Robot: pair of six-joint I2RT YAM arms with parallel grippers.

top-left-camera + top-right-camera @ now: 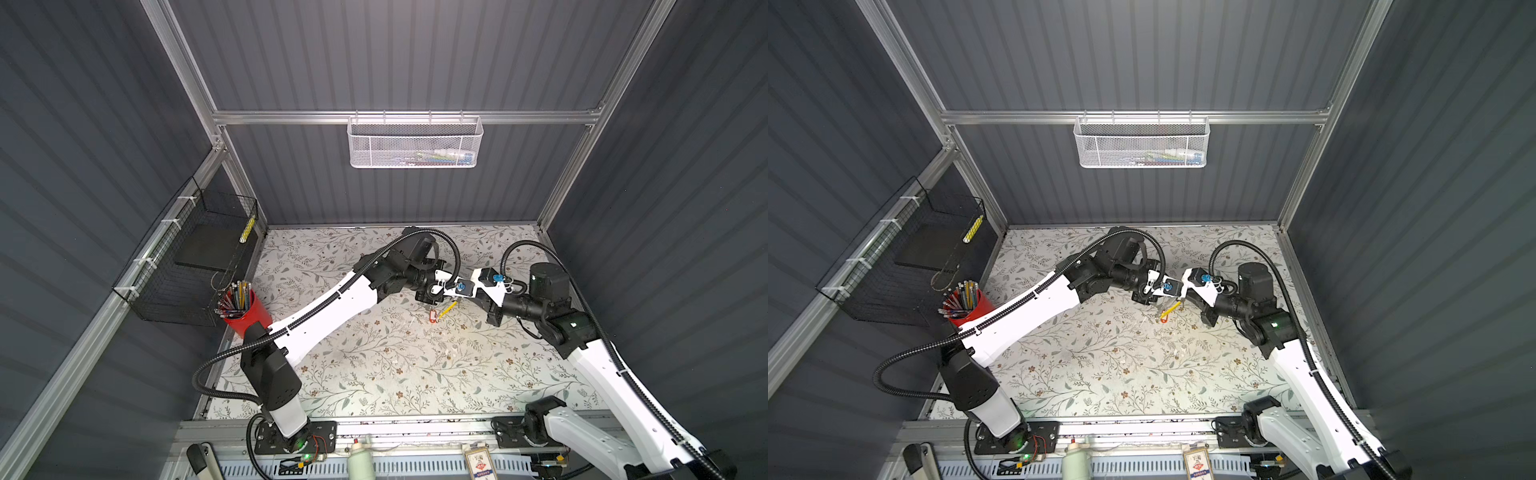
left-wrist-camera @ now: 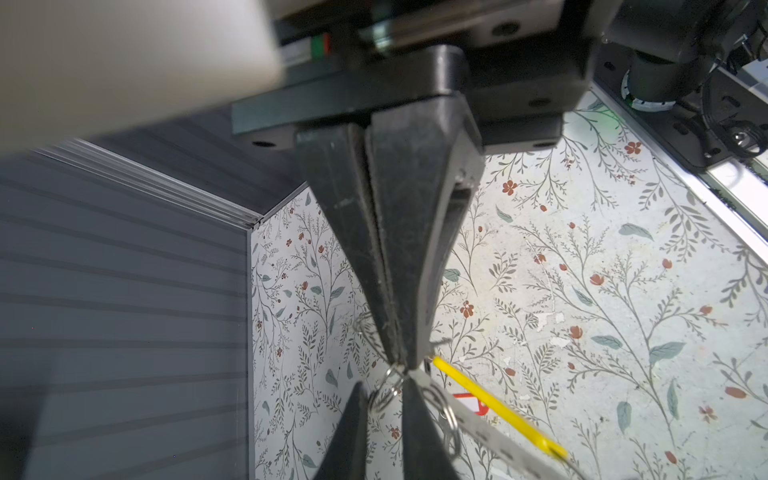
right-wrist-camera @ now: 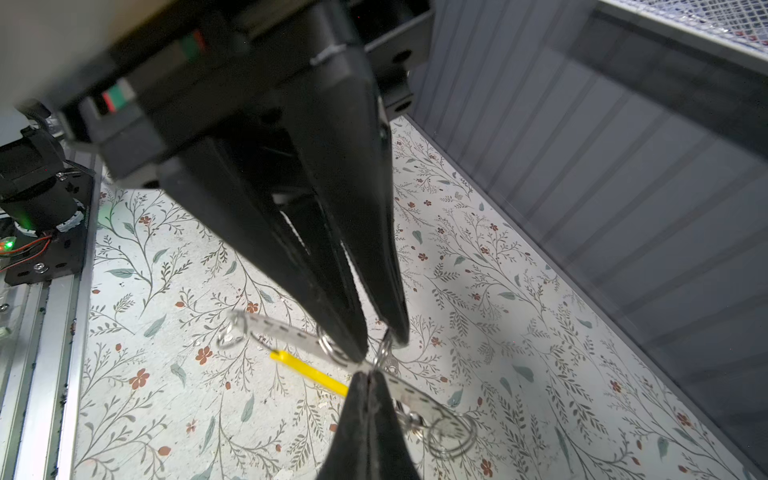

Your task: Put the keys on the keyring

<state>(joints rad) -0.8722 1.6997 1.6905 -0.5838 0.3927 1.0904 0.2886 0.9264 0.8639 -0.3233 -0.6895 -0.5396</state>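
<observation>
Grey keyring [image 3: 286,331] gripped by right hand, left hand slightly open around loop; wrist views only

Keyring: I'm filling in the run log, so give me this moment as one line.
keyring: held aloft | left hand: slightly open, small ring at tips | right hand: shut on keyring | red tag: by yellow segment, attachment unclear

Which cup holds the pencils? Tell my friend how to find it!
Find the black wire basket hanging on the left. Beside its near corner, by the table's edge, stands the cup. It alone is bright red and stuffed with pencils.
</observation>
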